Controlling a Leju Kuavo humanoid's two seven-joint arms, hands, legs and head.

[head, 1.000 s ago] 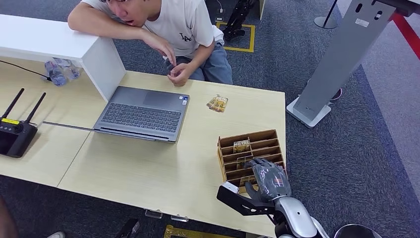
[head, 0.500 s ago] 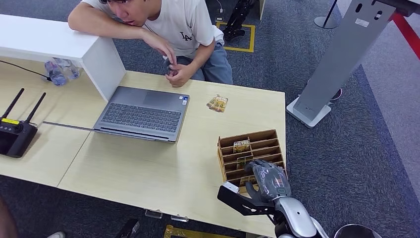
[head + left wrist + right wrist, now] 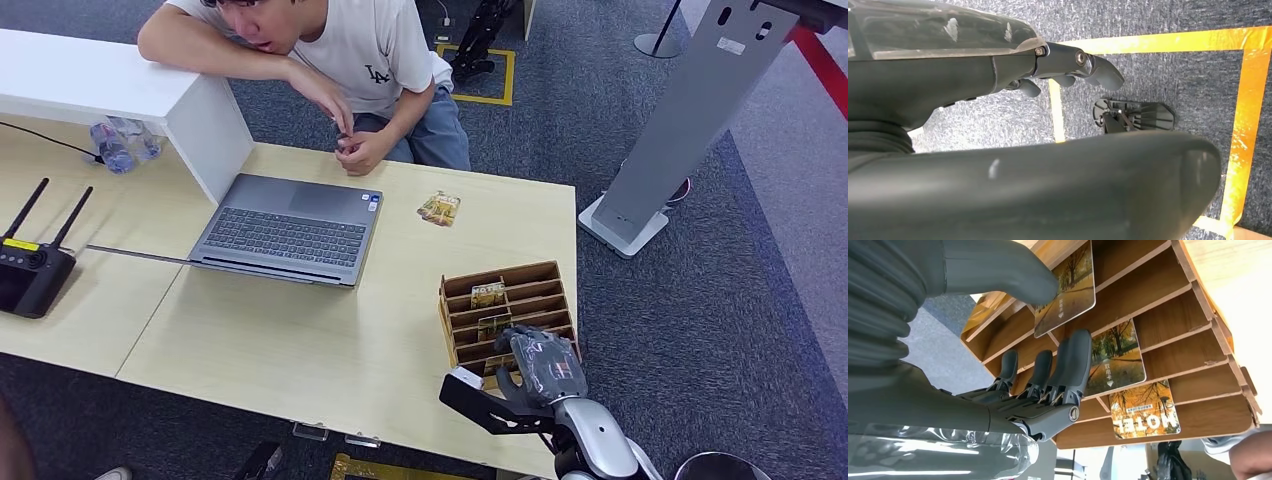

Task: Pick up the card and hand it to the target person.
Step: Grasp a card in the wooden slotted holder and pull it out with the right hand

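1. The card point(image 3: 1066, 287), printed with autumn trees, stands in a slot of the wooden card rack point(image 3: 1168, 300), leaning out of that slot. In the head view the rack point(image 3: 520, 278) sits at the 5 o'clock area of the light wood table point(image 3: 300, 340), near its right edge.
2. The right hand point(image 3: 1038, 340) is at the rack. Its thick grey thumb point(image 3: 1013, 275) presses on one face of the card at the card's near edge; the darker fingers point(image 3: 1073, 360) extend into the slot on the other side. Whether the fingers touch the card's far face cannot be told, so the grip state cannot be told.
3. In the head view the right hand point(image 3: 545, 362) lies over the near rows of the rack, palm down, with the silver forearm entering from 6 o'clock.
4. Two more cards stand in farther slots: a second tree card point(image 3: 1113, 360) and a card marked "HOTEL" point(image 3: 1144, 410).
5. The left hand point(image 3: 1068, 67) hangs over grey carpet with yellow floor tape point(image 3: 1248, 115); its fingers are wide open with nothing in them.
6. At 12 o'clock of the table a seated person point(image 3: 330, 60) leans on a white shelf point(image 3: 110, 85), hands together at the table edge.
7. An open laptop point(image 3: 290, 228) lies before the person. A few loose printed cards lie at 3 o'clock of the laptop. A black remote controller with two antennas point(image 3: 35, 270) stands at 9 o'clock.
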